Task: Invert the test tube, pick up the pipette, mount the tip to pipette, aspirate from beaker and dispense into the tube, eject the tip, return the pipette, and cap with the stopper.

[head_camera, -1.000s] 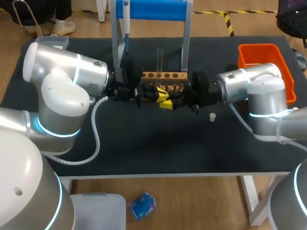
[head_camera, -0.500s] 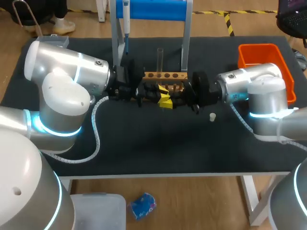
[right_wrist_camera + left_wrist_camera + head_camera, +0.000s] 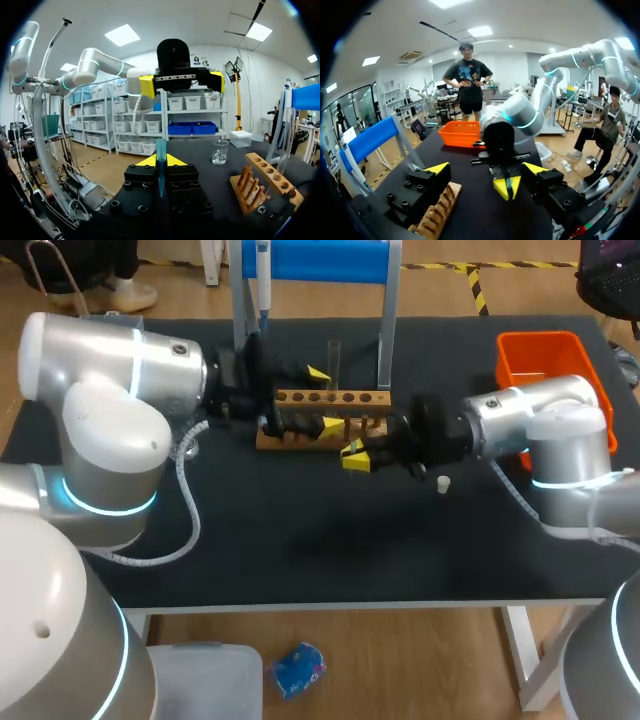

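Left jaws: spread wide with nothing gripped. They are held over the rack (image 3: pixel 330 416), and the rack's end is seen under one finger in the left wrist view.
Right jaws: closed on a thin teal tip (image 3: pixel 160 150), which is pinched between the yellow ends. They are placed just in front of the rack, facing the left jaws.
Tube (image 3: pixel 333 360): stood upright in the rack and touched by neither arm.
Pipette (image 3: pixel 262 275): hung on the blue stand (image 3: pixel 320 260) behind the rack.
Beaker (image 3: pixel 219 151): a clear glass, set on the counter (image 3: pixel 320 540) beyond the rack, as seen from the right wrist.
Stopper (image 3: pixel 441 483): small and white, laid on the counter just beside the right arm's wrist.
Orange bin (image 3: pixel 548 355): set at the counter's right rear corner, behind the right arm.
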Available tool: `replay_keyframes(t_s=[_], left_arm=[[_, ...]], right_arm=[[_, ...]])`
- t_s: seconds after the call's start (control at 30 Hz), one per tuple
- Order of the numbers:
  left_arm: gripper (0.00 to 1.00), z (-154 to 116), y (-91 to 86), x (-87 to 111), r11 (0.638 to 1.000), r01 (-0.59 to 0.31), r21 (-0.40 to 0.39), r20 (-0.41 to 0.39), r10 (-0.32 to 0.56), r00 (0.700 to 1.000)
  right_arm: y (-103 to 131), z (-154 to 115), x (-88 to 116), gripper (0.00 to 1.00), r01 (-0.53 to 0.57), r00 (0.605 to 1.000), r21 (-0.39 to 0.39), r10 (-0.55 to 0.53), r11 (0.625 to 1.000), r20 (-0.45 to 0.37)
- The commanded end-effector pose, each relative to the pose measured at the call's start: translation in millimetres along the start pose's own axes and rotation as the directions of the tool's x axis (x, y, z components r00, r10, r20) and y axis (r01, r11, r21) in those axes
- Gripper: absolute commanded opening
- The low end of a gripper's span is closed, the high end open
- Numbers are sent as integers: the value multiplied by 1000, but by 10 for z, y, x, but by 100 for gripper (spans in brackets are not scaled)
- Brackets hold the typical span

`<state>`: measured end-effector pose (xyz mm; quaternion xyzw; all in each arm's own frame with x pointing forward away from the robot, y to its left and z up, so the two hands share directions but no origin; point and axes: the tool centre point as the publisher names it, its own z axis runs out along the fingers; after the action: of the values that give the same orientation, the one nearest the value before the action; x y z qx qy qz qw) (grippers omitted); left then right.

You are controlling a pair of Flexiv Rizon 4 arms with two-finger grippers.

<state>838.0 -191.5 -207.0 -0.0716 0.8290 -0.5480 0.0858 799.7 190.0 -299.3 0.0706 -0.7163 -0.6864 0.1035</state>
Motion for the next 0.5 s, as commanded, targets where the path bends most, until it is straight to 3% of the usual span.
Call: replay_keyframes(t_s=[0.03, 0.2, 0.5], left_arm=[[100, -225, 34, -104, 1000, 10, 22, 8, -10, 1000], [100, -308, 120, -300, 998, 53, 27, 40, -54, 998], [100, -419, 201, -466, 993, 109, 50, 107, -114, 988]], right_arm=[[57, -182, 167, 0, 4, 1000, 11, -4, 1000, 20], [80, -380, 291, 0, 10, 999, 22, -11, 1000, 46], [56, -807, 524, 0, 11, 995, 45, -16, 999, 103]])
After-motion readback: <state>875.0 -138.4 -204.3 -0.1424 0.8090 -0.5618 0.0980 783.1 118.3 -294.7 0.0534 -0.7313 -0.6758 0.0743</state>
